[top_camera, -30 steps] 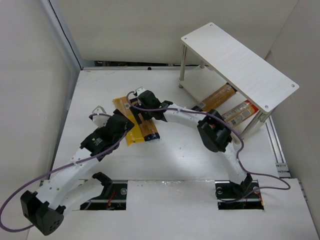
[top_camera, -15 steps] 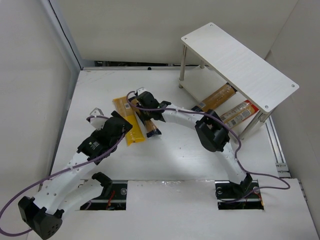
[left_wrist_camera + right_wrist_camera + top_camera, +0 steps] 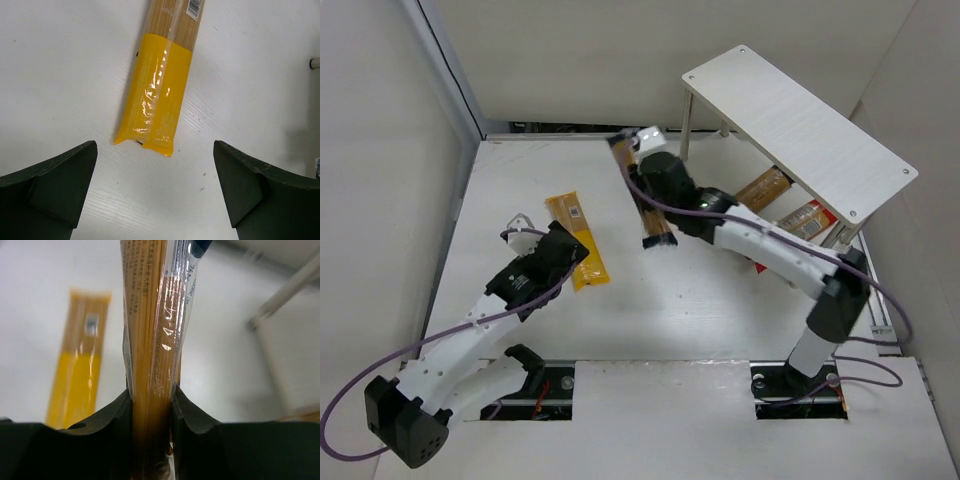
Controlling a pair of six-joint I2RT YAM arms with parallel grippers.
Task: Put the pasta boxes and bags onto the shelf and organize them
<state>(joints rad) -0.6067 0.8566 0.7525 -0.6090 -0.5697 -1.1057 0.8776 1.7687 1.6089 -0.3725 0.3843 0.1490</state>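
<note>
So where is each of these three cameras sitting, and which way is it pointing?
Top external: fixed above and behind the arms, looking down on the table, the shelf and both whole arms.
Left wrist: on the left arm, looking down past the open left gripper at the yellow bag.
Right wrist: on the right arm, looking along the orange-brown pack clamped in the right gripper.
Shared: all three show the yellow bag; top and right wrist both show the held pack.

A white table (image 3: pixel 700 310) stands between white walls (image 3: pixel 380 150), with 2 dark cutouts (image 3: pixel 552 388) along its near edge.
</note>
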